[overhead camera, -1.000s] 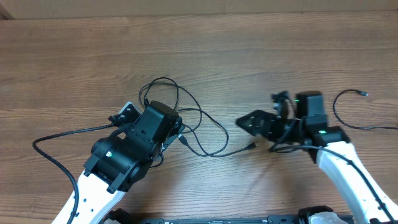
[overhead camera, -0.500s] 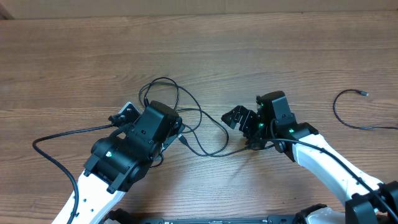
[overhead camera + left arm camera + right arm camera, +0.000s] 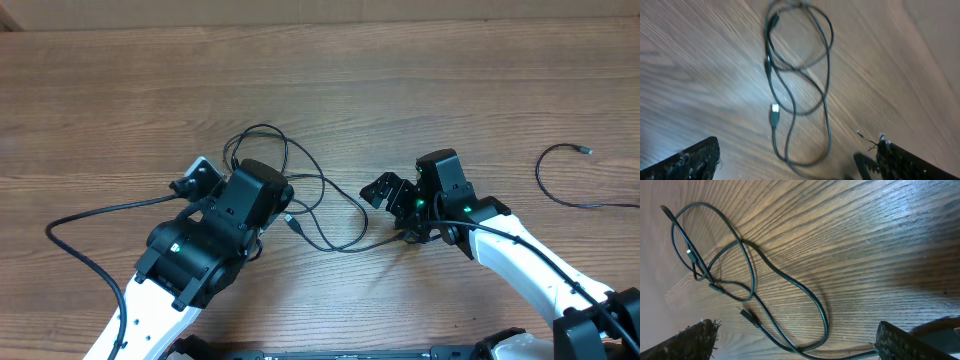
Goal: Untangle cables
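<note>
Cables [image 3: 300,195] first: a knot of thin black loops sits near the middle of the wooden table [image 3: 420,80]; one lone cord [image 3: 541,175] curls well apart at three o'clock from that knot, its small plug end up at its one o'clock; so one tangle, one stray; two cords in the knot by my reckoning, though the overlapping loops leave that count unsure. Two arms over the table, two grippers. The left gripper [image 3: 795,157] hovers at the knot's eight o'clock, its fingers [image 3: 695,157] spread wide at the bottom corners of the wrist view, holding no cord; the loops lie ahead of it on the wood; one silver-tipped plug [image 3: 774,114] lies flat mid-view, a loop sweeping round it toward twelve o'clock. Over to the right gripper [image 3: 795,335], at the knot's three o'clock; jaws likewise wide apart, clamped on nothing; a long strand runs out of the knot toward four o'clock and ends just beside this gripper; in the right wrist view the loops gather at ten o'clock and one dark plug [image 3: 747,316] lies at seven o'clock.
</note>
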Tool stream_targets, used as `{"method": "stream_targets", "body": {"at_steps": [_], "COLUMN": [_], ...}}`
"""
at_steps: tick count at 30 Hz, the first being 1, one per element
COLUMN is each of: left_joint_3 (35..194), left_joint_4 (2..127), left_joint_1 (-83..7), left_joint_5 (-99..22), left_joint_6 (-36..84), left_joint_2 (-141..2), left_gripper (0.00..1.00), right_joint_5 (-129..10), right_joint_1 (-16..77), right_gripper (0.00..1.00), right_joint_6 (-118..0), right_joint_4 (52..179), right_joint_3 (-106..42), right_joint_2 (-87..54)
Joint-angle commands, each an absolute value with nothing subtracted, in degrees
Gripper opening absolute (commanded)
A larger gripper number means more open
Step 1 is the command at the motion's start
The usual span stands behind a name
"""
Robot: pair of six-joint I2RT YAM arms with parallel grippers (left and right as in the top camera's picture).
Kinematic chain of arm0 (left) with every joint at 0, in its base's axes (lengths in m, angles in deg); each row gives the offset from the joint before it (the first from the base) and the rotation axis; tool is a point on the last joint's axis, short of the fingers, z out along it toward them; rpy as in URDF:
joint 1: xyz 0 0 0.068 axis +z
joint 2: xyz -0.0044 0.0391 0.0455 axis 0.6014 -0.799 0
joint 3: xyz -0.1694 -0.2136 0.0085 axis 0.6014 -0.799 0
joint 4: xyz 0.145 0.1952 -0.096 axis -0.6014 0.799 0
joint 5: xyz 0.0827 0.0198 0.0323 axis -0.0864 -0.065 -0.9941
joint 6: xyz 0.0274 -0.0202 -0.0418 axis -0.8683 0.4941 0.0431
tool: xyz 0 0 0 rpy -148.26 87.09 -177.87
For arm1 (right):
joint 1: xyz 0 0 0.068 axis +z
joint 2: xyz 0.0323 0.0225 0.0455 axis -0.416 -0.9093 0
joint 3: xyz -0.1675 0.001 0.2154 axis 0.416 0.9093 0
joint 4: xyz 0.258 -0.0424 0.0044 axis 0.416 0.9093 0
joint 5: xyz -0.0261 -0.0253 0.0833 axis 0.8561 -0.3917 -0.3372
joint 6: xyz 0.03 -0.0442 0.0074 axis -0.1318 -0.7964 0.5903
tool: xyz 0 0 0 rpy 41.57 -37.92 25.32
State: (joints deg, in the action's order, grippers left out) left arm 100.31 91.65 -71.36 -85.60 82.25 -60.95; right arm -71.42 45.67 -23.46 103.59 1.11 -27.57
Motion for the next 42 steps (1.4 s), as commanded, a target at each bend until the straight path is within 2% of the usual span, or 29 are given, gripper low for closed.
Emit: {"method": "stream_targets", "body": {"at_steps": [1,3,4,6,7,8,11,14,18,24,29,32,33,34,36,38,39,42], "left_joint_3": [100.3,100.3,100.3,100.3,100.3,100.3,100.3,100.4,100.4,100.4,100.4,100.4,100.4,100.4,100.4,100.4,100.4,102.0], "left_joint_4": [91.3,90.1,88.1,81.3,76.0,73.0,68.3,66.6,63.4,59.2,56.4,54.9,54.7,54.8,54.7,54.4,54.3,56.1], "left_joint_1": [-71.4,-71.4,-71.4,-71.4,-71.4,-71.4,-71.2,-69.4,-64.9,-58.8,-58.4,-58.6,-58.6,-58.6,-58.6,-58.6,-58.6,-58.6], "left_joint_5": [-93.1,-94.3,-95.4,-96.0,-93.7,-91.6,-92.0,-95.4,-95.1,-80.7,-72.2,-68.3,-67.9,-68.1,-68.4,-69.6,-71.4,-78.0], "left_joint_6": [82.8,81.2,76.6,58.9,44.0,34.8,18.9,16.5,23.2,25.0,24.9,24.1,23.8,23.8,23.8,21.8,20.1,19.8], "left_joint_2": [-61.3,-61.5,-61.9,-63.4,-65.0,-66.3,-72.6,-78.0,-84.7,-94.3,-100.6,-104.3,-105.5,-107.7,-109.5,-110.8,-110.9,-109.2], "left_gripper": [0.99,1.00,1.00,1.00,1.00,1.00,1.00,1.00,1.00,1.00,0.99,0.95,0.88,0.66,0.53,0.13,0.05,0.04], "right_joint_5": [-70.6,-70.7,-70.6,-70.6,-70.7,-70.6,-70.6,-70.7,-70.6,-70.7,-70.7,-70.6,-70.7,-70.7,-70.6,-70.7,-70.6,-70.7], "right_joint_1": [45.9,45.9,45.9,45.9,45.9,45.9,45.9,45.9,45.9,45.9,45.9,45.9,45.9,45.9,45.9,45.9,45.9,45.9], "right_gripper": [1.00,1.00,1.00,1.00,1.00,1.00,1.00,1.00,1.00,1.00,1.00,1.00,1.00,1.00,1.00,1.00,1.00,1.00], "right_joint_6": [-23.3,-23.3,-23.3,-23.3,-23.3,-23.3,-23.3,-23.3,-23.3,-23.3,-23.3,-23.3,-23.3,-23.3,-23.3,-23.3,-23.3,-23.3], "right_joint_4": [103.3,103.3,103.3,103.3,103.3,103.3,103.3,103.3,103.3,103.3,103.3,103.3,103.3,103.3,103.3,103.3,103.3,103.3], "right_joint_3": [1.5,1.5,1.5,1.5,1.5,1.5,1.5,1.5,1.5,1.5,1.5,1.5,1.5,1.5,1.5,1.5,1.5,1.5], "right_joint_2": [-27.7,-27.7,-27.7,-27.7,-27.7,-27.7,-27.7,-27.7,-27.7,-27.7,-27.7,-27.7,-27.7,-27.7,-27.7,-27.7,-27.7,-27.7]}}
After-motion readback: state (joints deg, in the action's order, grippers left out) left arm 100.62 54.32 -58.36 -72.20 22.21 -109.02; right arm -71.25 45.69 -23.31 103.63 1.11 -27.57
